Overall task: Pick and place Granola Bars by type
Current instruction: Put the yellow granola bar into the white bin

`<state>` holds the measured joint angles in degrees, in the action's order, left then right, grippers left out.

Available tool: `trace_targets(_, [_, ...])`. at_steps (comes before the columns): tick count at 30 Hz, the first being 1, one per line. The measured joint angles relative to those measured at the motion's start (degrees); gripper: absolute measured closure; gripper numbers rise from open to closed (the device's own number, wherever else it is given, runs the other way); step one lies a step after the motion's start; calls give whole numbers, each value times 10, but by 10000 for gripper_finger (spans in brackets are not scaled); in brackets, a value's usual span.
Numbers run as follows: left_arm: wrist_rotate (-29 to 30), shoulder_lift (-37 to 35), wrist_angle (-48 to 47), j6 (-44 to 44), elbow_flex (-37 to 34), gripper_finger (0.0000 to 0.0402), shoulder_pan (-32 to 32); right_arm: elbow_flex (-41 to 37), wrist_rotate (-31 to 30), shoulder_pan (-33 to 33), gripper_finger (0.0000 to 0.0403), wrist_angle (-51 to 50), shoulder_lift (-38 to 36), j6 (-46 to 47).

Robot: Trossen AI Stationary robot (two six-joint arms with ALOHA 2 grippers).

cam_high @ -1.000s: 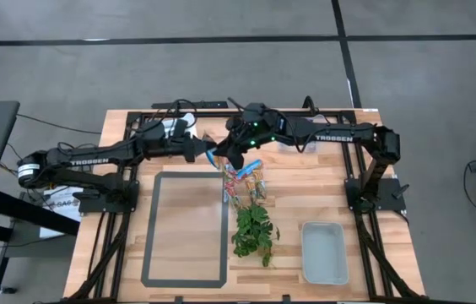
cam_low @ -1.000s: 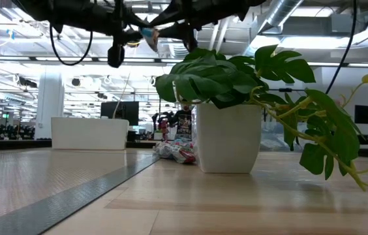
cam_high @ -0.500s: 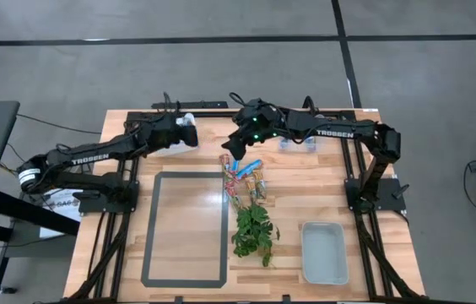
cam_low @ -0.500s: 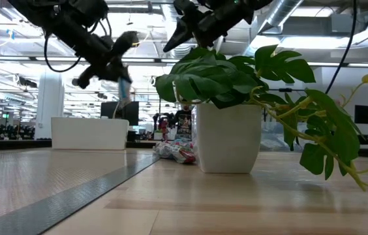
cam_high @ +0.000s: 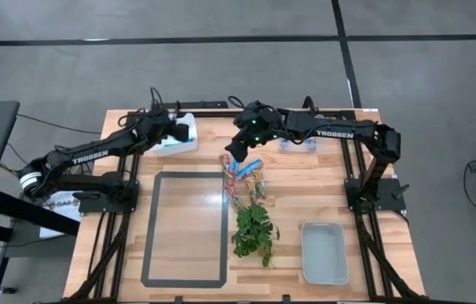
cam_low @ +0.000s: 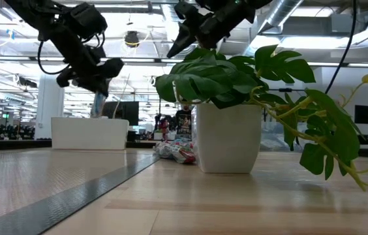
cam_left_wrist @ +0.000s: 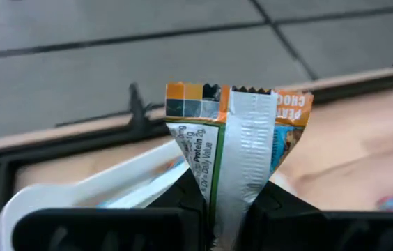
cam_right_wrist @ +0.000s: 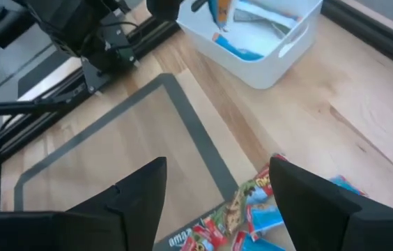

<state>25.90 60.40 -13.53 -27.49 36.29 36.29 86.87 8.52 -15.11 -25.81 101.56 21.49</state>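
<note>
My left gripper point(cam_high: 179, 131) is shut on a granola bar point(cam_left_wrist: 235, 139) with a blue, white and orange wrapper, above the white bin point(cam_high: 175, 142) at the table's far left. The bin point(cam_right_wrist: 259, 42) holds blue-wrapped bars. In the low view the bar point(cam_low: 97, 104) hangs under the gripper point(cam_low: 99, 72), above the bin point(cam_low: 89, 132). My right gripper point(cam_high: 232, 156) hovers open and holds nothing, above the far end of a loose pile of granola bars point(cam_high: 242, 181). Part of that pile point(cam_right_wrist: 252, 213) lies on the table between its fingers in the right wrist view. My left gripper pinches the bar by one end point(cam_left_wrist: 228, 195) between its two fingers, where the wrapper is squeezed narrow. The fingers slant downward from the table's left. The bar sticks out beyond the fingertips, orange crimped end point(cam_left_wrist: 238, 101) outermost, lifted clear above the white bin.
A potted green plant point(cam_high: 253, 230) stands just nearer than the pile. A grey tray point(cam_high: 324, 252) sits near right, and a grey taped rectangle point(cam_high: 185, 226) marks the left half. A clear bin point(cam_high: 297, 142) stands under the right arm at the far edge.
The two grippers met at the bar above the pile's far end. My right gripper has opened and let go, staying about there. My left gripper has swung toward the table's left edge with the bar, tipping downward, and now holds it over the white bin.
</note>
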Motion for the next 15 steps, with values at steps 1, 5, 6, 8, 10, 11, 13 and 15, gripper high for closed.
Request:
trace_targets(1, [3, 0, -16, 0, 0, 369, 2, 0, -2, 0, 159, -3, 0, 0])
trace_targets(5, [4, 0, -67, 3, 0, 354, 16, 0, -8, 0, 159, -12, 0, 0])
trace_targets(6, [3, 0, -80, 3, 0, 348, 19, 0, -9, 0, 159, -12, 0, 1])
trace_targets(8, [2, 0, -99, 3, 0, 330, 27, 0, -9, 0, 159, -12, 0, 1])
trace_targets(10, [2, 0, -110, 3, 0, 309, 34, 0, -9, 0, 159, -12, 0, 1])
trace_targets(11, [1, 0, -113, 3, 0, 297, 36, 0, -9, 0, 159, -12, 0, 2])
trace_targets(13, [-5, 0, -114, 4, 0, 274, 40, 0, -9, 0, 159, -12, 0, 9])
trace_targets(15, [-20, 0, -111, 2, 0, 253, 42, 0, -9, 0, 159, -14, 0, 11])
